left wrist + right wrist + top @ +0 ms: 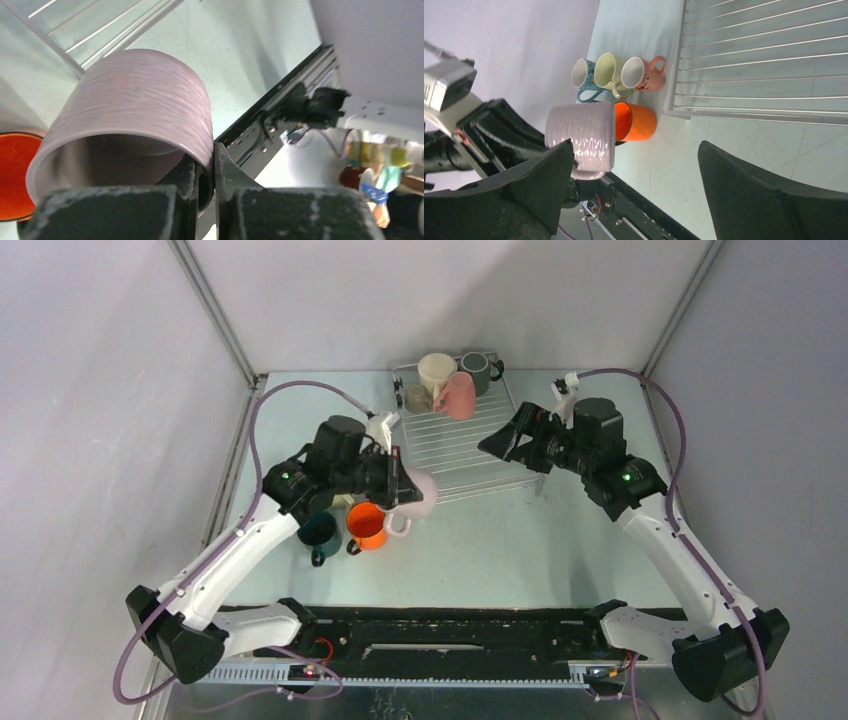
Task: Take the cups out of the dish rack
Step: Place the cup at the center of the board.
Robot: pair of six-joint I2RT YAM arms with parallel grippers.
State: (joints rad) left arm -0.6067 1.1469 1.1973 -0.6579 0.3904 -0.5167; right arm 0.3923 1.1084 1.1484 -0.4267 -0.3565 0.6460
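From above: your left gripper (402, 480) grips the mauve cup (420, 496) by its rim, off the dish rack (470, 455), with the orange cup (366, 525) just beside it. Other cups (450, 385) sit at the rack's far end. Left wrist: the jaws pinch the wall, so set it down next. Right wrist: your right gripper (635, 146) gapes wide, empty.

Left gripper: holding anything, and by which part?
The left gripper pinches the pale mauve mug by its rim wall, one finger inside, one outside.
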